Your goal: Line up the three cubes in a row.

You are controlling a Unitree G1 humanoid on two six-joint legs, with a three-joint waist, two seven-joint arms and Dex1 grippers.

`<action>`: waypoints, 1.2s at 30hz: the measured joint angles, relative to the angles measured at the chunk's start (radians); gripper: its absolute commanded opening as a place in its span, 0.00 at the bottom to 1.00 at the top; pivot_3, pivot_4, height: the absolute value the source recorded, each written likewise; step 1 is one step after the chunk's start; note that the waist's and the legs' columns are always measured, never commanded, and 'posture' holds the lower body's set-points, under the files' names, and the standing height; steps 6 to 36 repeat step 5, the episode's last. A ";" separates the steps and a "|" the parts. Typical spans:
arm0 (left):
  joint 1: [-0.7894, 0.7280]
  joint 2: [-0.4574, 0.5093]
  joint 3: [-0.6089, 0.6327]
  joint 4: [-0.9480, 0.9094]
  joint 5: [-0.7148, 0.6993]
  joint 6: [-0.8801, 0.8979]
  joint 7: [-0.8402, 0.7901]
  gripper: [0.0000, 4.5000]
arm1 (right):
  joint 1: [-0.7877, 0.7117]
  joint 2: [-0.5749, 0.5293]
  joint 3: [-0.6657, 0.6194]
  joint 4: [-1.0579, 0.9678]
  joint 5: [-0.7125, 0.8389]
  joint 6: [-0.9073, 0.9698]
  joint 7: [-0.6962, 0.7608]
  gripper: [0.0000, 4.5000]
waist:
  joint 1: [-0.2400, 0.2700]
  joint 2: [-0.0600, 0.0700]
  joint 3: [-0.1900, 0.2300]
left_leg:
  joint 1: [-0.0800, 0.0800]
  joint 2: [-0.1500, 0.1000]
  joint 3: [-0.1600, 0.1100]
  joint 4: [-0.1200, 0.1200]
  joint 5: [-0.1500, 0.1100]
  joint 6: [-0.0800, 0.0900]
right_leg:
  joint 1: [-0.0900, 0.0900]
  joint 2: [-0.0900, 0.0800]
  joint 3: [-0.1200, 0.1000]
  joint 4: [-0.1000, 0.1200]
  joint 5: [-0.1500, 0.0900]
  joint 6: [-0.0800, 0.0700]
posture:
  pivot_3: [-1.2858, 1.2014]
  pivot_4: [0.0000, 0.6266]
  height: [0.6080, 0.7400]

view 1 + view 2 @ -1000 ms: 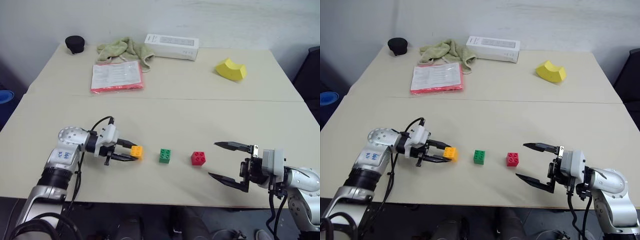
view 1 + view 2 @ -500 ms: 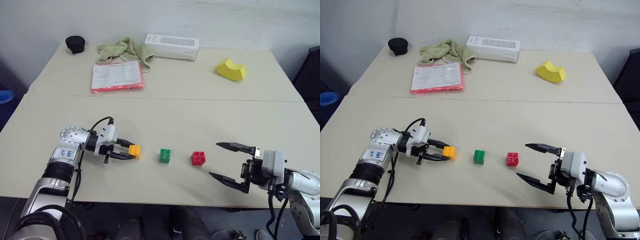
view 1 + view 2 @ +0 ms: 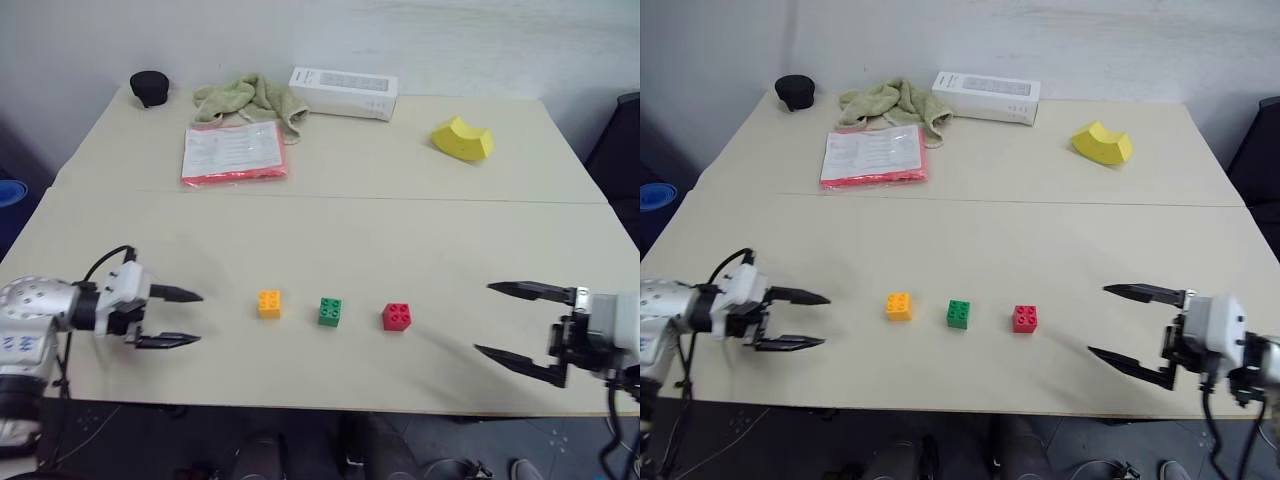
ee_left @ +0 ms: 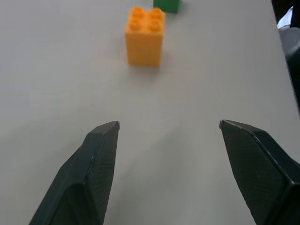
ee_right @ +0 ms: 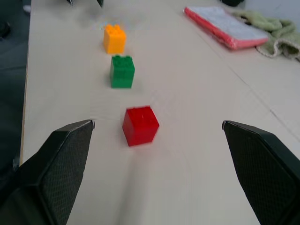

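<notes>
Table (image 3: 400, 240), pale beige, spans the head views, with a seam running across its middle. At the lower left of the frame, the left gripper (image 3: 188, 317) holds its two black fingers spread apart with nothing between them, pointing toward the frame's centre and standing well apart from the nearest brick. To its right, along the near part of the table, the three cubes lie in a straight row with even gaps: the orange-yellow cube (image 3: 269, 303) first, the green cube (image 3: 330, 311) in the middle just right of it, and the red cube (image 3: 397, 316) last, none touching another. All three sit studs up on the tabletop. In the left wrist view the orange-yellow cube lies ahead of the parted fingers, with a bit of green behind it. At the lower right of the frame, the right gripper (image 3: 496, 320) is spread wide and empty, its fingers aimed back toward the row and clear of the red cube.

Along the far part of the table, from left to right, lie a small black object (image 3: 150, 88), a crumpled green cloth (image 3: 245, 100) above a pink-edged booklet (image 3: 234, 152), a long white box (image 3: 344, 93), and a curved yellow block (image 3: 462, 139) at the upper right.
</notes>
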 measured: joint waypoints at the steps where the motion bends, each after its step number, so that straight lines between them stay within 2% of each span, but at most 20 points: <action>1: 0.031 0.021 0.034 -0.027 -0.005 0.014 0.010 0.80 | -0.001 -0.019 -0.018 0.016 0.000 -0.002 0.033 1.00 | 0.001 0.000 0.000 | 0.000 0.000 0.000 0.000 0.000 0.000 | 0.000 0.000 0.000 0.000 0.000 0.000 | 0.52 0.24 1.00; 5: 0.074 0.048 0.101 -0.039 -0.009 0.012 0.040 0.80 | -0.022 -0.047 -0.024 0.115 -0.008 -0.026 0.115 1.00 | 0.004 0.000 0.000 | 0.000 -0.001 0.000 0.000 -0.001 0.001 | 0.001 0.000 0.000 -0.002 0.000 0.000 | 0.52 0.24 1.00; 36: 0.074 0.048 0.101 -0.039 -0.009 0.012 0.040 0.80 | -0.022 -0.047 -0.024 0.115 -0.008 -0.026 0.115 1.00 | 0.004 0.000 0.000 | 0.000 -0.001 0.000 0.000 -0.001 0.001 | 0.001 0.000 0.000 -0.002 0.000 0.000 | 0.52 0.24 1.00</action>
